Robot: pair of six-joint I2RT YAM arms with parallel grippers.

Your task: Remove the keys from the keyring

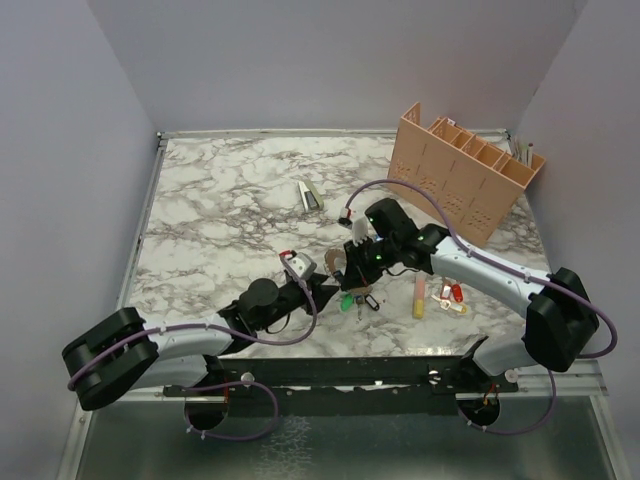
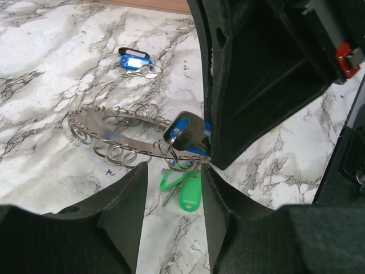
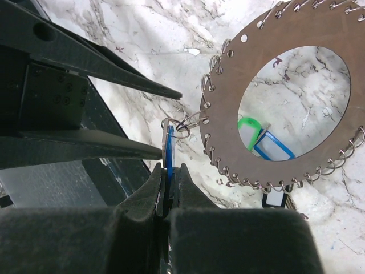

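My left pincer [image 2: 175, 171] stands about half open and holds nothing. The keyring [image 2: 91, 123] is just ahead of its tips, tilted over the worktop [image 2: 51, 51]. It is one flat metal ring, stiff and smooth, so I judge it may slip; the bare band is the best place to hold. Beyond the ring, well apart, lies one loose key [image 2: 136, 60] with a blue tag. Just under my left tips hang two green keys [image 2: 191, 193], small and light. My right pincer [image 3: 169, 166] is closed tight on the head of one blue key [image 3: 169, 153], joined to the ring by a thin, probably springy split ring [image 3: 185, 123].
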